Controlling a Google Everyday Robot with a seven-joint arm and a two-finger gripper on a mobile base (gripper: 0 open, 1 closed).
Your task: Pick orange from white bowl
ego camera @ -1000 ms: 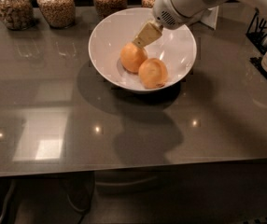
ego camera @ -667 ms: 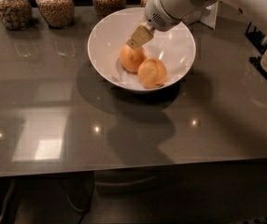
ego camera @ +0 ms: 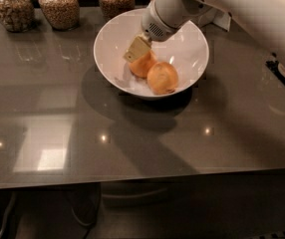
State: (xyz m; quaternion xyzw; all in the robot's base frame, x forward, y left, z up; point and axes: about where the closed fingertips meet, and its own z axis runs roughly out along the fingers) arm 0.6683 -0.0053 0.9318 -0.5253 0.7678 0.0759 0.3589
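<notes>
Orange: in white bowl, rear left of a pair, touching a second orange at its front right. Gripper: inside the bowl, tip against the first orange's upper left side; how far open, and whether it grips, cannot be told. Bowl stands on grey table; glass jars of grains along far edge.

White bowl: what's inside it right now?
Two oranges lie together in the white bowl: the rear orange and the front orange. The gripper reaches in over the rear one, covering its top. The bowl's floor beneath them is hidden.
</notes>
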